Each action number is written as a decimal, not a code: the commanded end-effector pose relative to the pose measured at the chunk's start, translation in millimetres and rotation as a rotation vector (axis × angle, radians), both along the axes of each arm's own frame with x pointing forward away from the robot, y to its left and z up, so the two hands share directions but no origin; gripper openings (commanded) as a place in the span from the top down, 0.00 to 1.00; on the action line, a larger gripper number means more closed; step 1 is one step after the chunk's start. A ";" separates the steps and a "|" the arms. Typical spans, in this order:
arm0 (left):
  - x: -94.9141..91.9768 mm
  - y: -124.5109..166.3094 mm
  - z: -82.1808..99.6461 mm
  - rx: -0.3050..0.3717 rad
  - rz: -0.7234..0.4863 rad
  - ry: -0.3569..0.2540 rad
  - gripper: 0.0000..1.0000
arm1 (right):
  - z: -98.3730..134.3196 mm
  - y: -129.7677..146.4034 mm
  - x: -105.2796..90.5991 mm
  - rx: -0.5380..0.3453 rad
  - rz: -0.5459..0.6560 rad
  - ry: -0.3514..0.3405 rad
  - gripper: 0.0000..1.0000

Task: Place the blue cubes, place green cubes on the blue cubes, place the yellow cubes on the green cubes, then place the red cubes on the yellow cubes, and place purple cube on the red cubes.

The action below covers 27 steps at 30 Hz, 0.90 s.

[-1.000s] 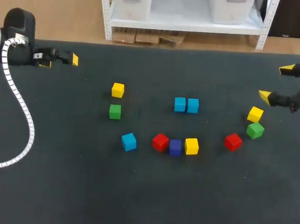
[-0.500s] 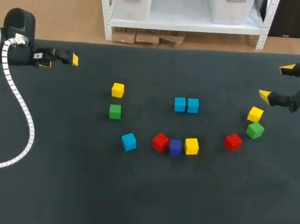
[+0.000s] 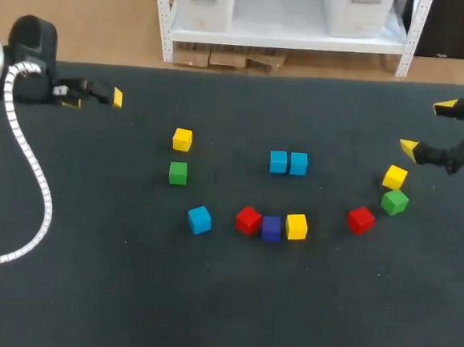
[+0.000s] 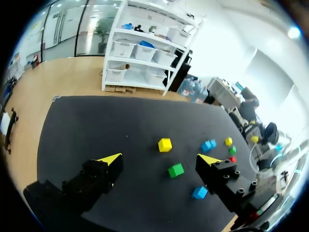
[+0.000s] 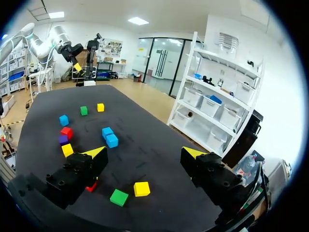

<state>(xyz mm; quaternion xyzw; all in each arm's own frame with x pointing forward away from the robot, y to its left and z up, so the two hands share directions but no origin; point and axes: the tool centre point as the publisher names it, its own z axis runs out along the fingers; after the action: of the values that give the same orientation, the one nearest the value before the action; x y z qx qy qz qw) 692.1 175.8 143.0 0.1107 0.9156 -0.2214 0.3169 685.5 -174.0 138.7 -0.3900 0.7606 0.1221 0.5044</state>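
both claws spread, every cube lying single

my left gripper (image 3: 93, 97) hangs with fingers apart over the far left of the table (image 3: 86, 291). my right gripper (image 3: 427, 126) gapes near the right edge. two blue cubes (image 3: 278, 162) touch mid-table. nearer me, red cube (image 3: 248, 220), purple cube (image 3: 271, 227) and yellow cube (image 3: 296, 226) sit in a row.

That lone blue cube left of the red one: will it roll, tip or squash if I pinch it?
The small blue cube has flat faces and crisp edges, so it is probably rigid and should slide, not roll, on the dark table mat. It sits turned at an angle to the table's edges, so unaligned jaws may twist it.
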 end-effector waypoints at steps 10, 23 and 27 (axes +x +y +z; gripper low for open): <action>-28.1 -84.9 -67.2 0.584 -0.272 0.167 0.00 | -0.9 3.4 -2.1 -0.025 -0.097 -0.051 0.00; -56.4 -112.2 -134.5 0.743 -0.517 0.244 0.00 | -0.9 3.4 -2.1 -0.025 -0.097 -0.051 0.00; -58.2 -119.5 -137.8 0.741 -0.588 0.236 0.00 | -0.9 3.4 -2.1 -0.025 -0.097 -0.051 0.00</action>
<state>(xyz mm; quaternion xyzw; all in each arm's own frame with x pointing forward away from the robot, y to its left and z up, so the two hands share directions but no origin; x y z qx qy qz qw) 628.0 63.8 7.6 0.3977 0.9085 0.0175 0.1271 685.0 -174.1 138.2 -0.3749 0.7635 0.0995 0.5163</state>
